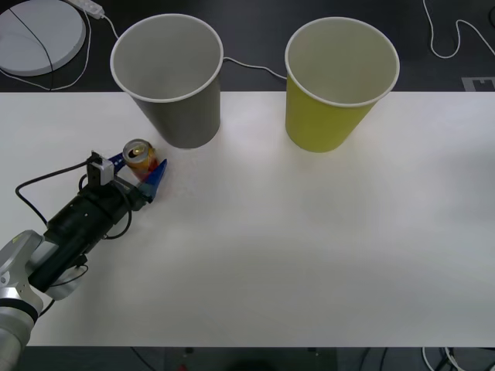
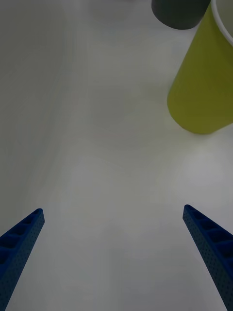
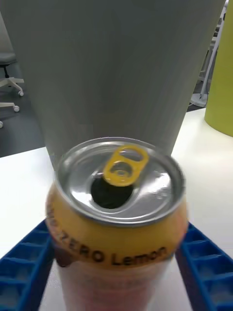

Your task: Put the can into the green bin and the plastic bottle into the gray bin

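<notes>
The can (image 1: 138,155) stands upright on the white table, just in front of and left of the gray bin (image 1: 172,77). My left gripper (image 1: 139,168) is closing on the can, one blue finger on each side. Up close in the left wrist view, the can (image 3: 116,218) has a silver top, a gold tab and "ZERO Lemon" lettering, with the gray bin (image 3: 111,68) right behind it. The green bin (image 1: 338,81) stands to the right of the gray one. My right gripper (image 2: 114,262) hangs open over bare table, near the green bin (image 2: 204,87). The plastic bottle is out of view.
A white round disc (image 1: 35,35) and a power strip (image 1: 91,8) lie beyond the table's far edge at the left. A thin cable (image 1: 255,66) runs behind the bins. The table (image 1: 309,247) spreads bare to the front and right.
</notes>
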Motion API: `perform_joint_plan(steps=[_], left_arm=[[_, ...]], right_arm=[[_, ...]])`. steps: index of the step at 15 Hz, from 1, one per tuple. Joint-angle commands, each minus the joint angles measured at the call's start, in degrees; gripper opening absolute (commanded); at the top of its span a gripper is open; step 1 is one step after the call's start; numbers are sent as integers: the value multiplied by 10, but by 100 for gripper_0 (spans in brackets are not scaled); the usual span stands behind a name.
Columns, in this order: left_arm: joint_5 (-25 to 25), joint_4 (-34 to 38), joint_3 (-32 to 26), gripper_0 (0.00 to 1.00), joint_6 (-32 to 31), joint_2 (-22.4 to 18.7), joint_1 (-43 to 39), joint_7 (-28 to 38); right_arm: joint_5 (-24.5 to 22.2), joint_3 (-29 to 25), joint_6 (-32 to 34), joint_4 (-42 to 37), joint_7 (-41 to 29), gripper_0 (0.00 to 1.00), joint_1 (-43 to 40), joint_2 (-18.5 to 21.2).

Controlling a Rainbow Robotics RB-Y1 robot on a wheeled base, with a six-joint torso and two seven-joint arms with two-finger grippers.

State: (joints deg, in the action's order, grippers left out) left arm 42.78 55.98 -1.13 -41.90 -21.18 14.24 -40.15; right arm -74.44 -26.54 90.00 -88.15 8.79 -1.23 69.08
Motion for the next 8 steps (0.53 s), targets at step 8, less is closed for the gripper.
perform_joint_plan(steps=[8], left_arm=[[18, 10, 0, 0, -6, -26, -1, 9]], right_arm=[[0, 0, 0, 0, 0, 100, 0, 0]])
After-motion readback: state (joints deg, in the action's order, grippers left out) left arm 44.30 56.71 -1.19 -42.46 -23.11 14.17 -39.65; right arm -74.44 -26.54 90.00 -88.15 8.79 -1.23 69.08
